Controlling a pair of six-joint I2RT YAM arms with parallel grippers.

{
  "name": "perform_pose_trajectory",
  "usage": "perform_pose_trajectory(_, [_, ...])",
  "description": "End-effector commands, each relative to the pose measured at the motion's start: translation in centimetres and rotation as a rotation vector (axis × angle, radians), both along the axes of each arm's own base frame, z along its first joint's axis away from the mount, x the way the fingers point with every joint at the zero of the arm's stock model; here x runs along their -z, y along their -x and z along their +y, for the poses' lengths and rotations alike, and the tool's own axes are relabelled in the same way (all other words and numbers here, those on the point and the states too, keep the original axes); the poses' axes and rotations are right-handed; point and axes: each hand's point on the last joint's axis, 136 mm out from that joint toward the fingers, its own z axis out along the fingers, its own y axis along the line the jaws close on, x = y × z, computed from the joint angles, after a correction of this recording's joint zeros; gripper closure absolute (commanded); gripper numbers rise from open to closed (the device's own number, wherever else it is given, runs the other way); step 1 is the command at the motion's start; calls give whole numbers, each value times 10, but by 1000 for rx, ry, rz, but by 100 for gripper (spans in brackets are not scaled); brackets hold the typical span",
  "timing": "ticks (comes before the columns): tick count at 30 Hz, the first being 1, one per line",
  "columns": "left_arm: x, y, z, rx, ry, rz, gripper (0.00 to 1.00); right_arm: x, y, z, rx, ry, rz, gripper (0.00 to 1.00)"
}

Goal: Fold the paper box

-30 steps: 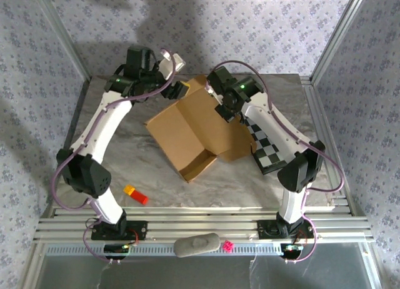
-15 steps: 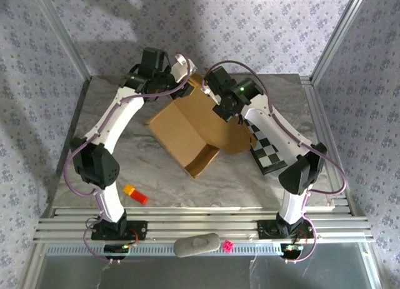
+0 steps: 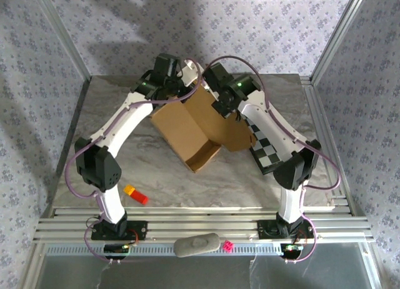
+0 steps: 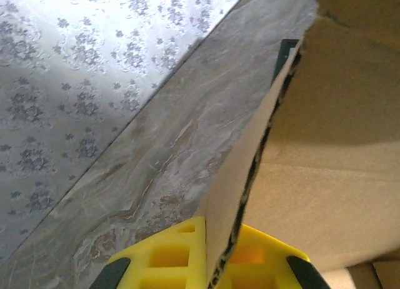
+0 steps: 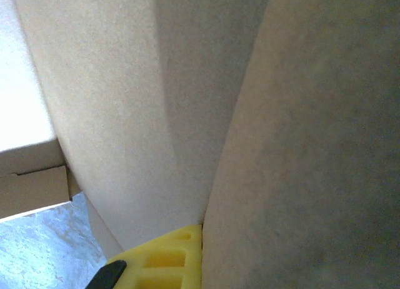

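Note:
The paper box (image 3: pixel 187 129) is plain brown cardboard, half-formed, lying in the middle of the marble table with its open end toward the near side. My left gripper (image 3: pixel 185 84) is at the box's far edge. In the left wrist view a thin cardboard wall (image 4: pixel 250 157) runs edge-on between the yellow fingers (image 4: pixel 169 254), and the left gripper (image 4: pixel 219 242) is shut on it. My right gripper (image 3: pixel 224 106) is on the raised right panel. In the right wrist view a yellow finger (image 5: pixel 165 258) presses against a cardboard panel (image 5: pixel 300 151) that hides the other finger.
A black-and-white checkered board (image 3: pixel 270 152) lies partly under the box's right side. A small orange and red block (image 3: pixel 135 194) sits near the table's front left. A grey oblong object (image 3: pixel 197 245) and a small pink piece (image 3: pixel 228 245) rest on the rail in front.
My left gripper has swung right, from off the box's far left corner onto its far edge. The box has shifted slightly and its right panel stands steeper.

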Motion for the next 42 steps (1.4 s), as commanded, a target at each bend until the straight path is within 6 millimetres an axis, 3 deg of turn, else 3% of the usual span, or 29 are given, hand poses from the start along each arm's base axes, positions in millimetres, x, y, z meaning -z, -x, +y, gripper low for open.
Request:
perform_pose_trajectory(1, [8, -5, 13, -193, 46, 16, 100, -32, 1, 32, 22, -186, -59, 100])
perform_pose_trajectory(3, [9, -6, 17, -245, 101, 10, 100, -34, 2, 40, 35, -258, -41, 100])
perform_pose_trajectory(7, [14, -2, 21, -247, 126, -26, 100, -51, 8, 48, 46, -370, -36, 69])
perform_pose_trajectory(12, [19, 0, 31, -237, 136, -54, 100, -84, 18, 42, 60, -554, -28, 55])
perform_pose_trajectory(16, [23, -2, 44, -264, 149, -74, 100, -102, 25, 20, 142, -706, -2, 52])
perform_pose_trajectory(20, [19, -4, 57, -302, 200, -103, 100, -100, 21, -34, 403, -902, 15, 51])
perform_pose_trajectory(24, [17, -4, 70, -332, 262, -139, 100, -69, 14, -115, 817, -1183, 39, 49])
perform_pose_trajectory(27, [22, -4, 74, -344, 277, -132, 100, -13, 20, -160, 1134, -1377, 158, 49])
perform_pose_trajectory(30, [28, -4, 79, -364, 294, -125, 100, 31, 24, -162, 1283, -1528, 328, 49])
perform_pose_trajectory(32, [31, -4, 82, -378, 310, -124, 100, 48, 24, -157, 1308, -1522, 385, 47])
perform_pose_trajectory(36, [38, -2, 87, -395, 332, -119, 100, 66, 13, -145, 1328, -1522, 479, 45])
perform_pose_trajectory(42, [46, -2, 94, -423, 363, -113, 100, 88, -22, -134, 1319, -1570, 522, 43])
